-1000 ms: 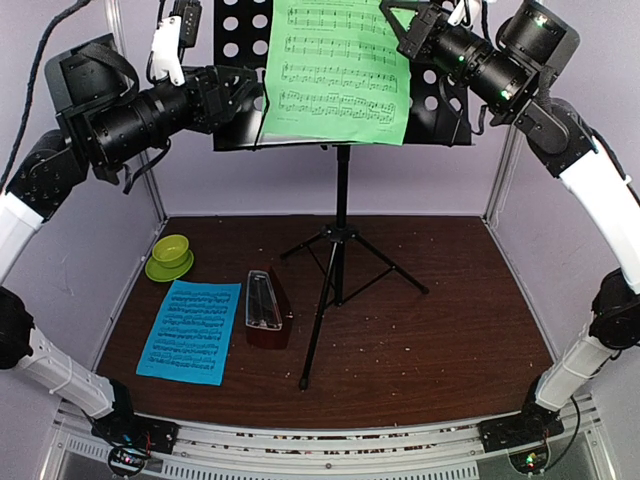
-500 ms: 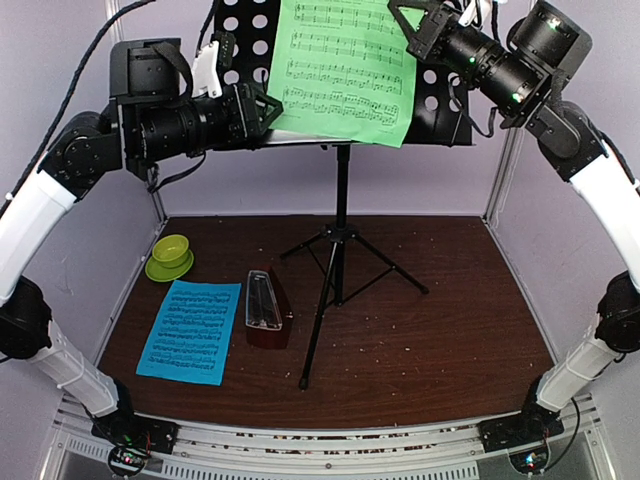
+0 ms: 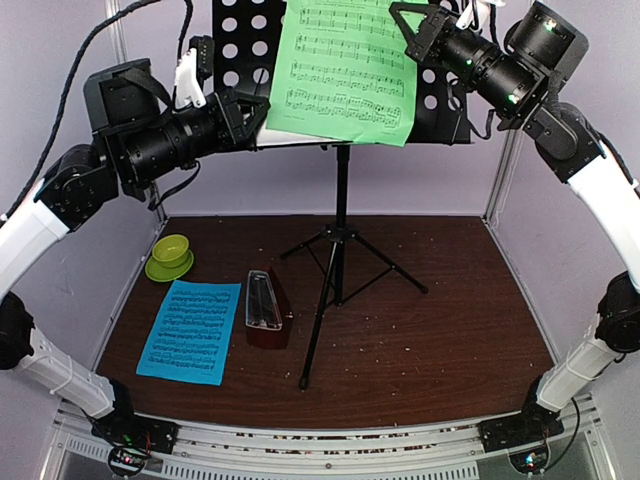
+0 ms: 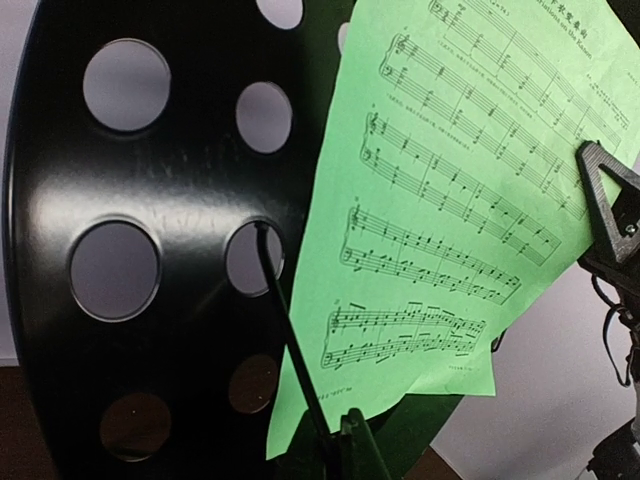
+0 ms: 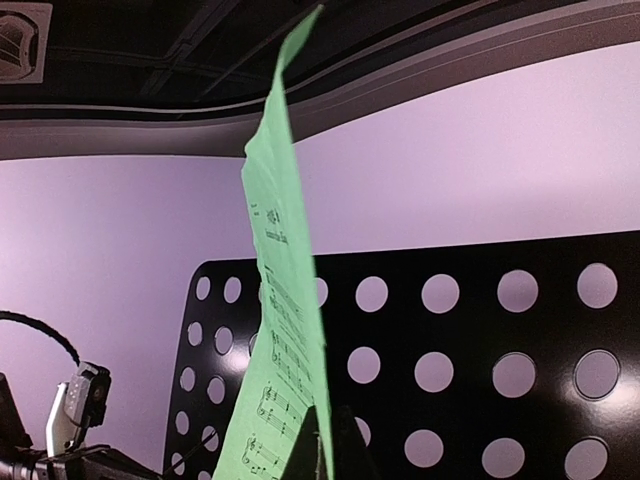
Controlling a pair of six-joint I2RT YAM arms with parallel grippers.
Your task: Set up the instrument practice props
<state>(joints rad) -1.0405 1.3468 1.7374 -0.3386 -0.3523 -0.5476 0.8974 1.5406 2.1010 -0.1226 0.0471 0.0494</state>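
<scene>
The green paper sheet of music leans on the hole-punched black plate of the black tripod music stand, high up at the far side of the dark brown desk. The right hand is closed thin on the sheet's upper right corner. The left hand has narrowed onto the stand's thin black page-holder arm, beside the sheet's lower left edge. I cannot tell whether the plate's lip is caught too.

With one corner pinched, any hard pull could crease or tear the sheet. A shove on the plate could rock the light stand over.

The blue sheet of music and the reddish-brown pyramid metronome lie near left, by the small lime-green bowl. The wall sits close behind the plate, and there is open wood to the right of the tripod.
</scene>
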